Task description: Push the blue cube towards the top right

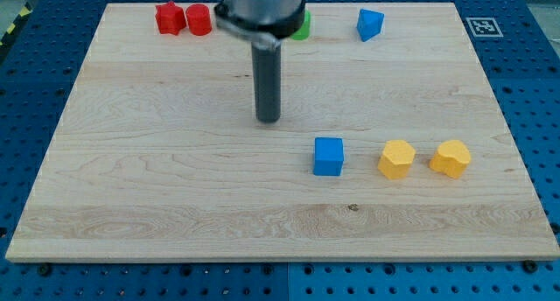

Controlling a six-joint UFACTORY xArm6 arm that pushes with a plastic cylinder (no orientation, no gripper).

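Note:
The blue cube [329, 156] sits on the wooden board [157, 187], right of the centre. My tip [268, 120] is the lower end of the dark rod and rests on the board up and to the left of the cube, with a clear gap between them. The rod rises to the arm's head at the view's top.
Two yellow blocks [395, 158] [451, 157] lie in a row right of the blue cube. A blue wedge-like block [369, 24] is at the top right. Two red blocks [170, 18] [199, 19] sit at the top left. A green block [302, 26] is partly hidden behind the arm.

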